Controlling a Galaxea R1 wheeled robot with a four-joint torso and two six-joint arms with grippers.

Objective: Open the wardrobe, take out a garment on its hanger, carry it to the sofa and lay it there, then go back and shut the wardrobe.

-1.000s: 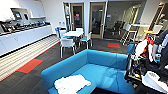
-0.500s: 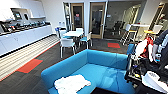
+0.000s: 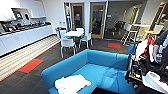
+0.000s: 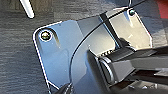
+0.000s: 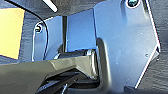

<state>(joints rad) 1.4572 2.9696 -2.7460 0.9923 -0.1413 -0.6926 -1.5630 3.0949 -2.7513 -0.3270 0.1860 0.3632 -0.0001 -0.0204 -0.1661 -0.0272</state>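
The bright blue sofa (image 3: 100, 65) fills the lower middle of the head view, its curved back towards the room. The white garment (image 3: 71, 84) lies crumpled on the seat at the sofa's near left end, resting flat with nothing touching it. Its hanger is hidden in the cloth. Both wrist views look down past my own dark plates at grey carpet (image 4: 17, 62).
A white table (image 3: 73, 33) with white chairs (image 3: 67, 43) stands beyond the sofa. A long white counter (image 3: 22, 35) runs along the left wall. Dark gear and red-and-white cloth (image 3: 147, 50) crowd the right edge. Glass doors (image 3: 97, 20) are at the back.
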